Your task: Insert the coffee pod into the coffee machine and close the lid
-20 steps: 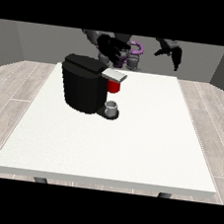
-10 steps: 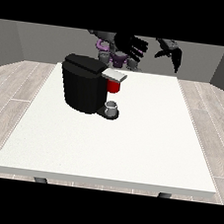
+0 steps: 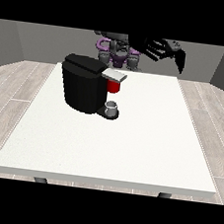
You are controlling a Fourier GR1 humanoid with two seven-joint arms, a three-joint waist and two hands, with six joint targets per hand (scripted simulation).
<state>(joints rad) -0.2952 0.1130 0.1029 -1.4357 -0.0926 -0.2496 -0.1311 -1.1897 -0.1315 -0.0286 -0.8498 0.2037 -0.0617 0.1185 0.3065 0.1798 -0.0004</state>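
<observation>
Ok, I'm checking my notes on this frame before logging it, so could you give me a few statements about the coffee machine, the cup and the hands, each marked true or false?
1. The coffee machine stands on the white table, towards the view's left. True.
2. A small grey cup sits at the machine's base, under the red part. True.
3. The hand at the view's right rests on the machine's lid. False: it is raised above the table's far edge, apart from the machine.
4. The machine lies tipped on its side. False: it stands upright.
5. The cup stands at the table's near edge. False: it is at the machine's foot, well back from that edge.
</observation>
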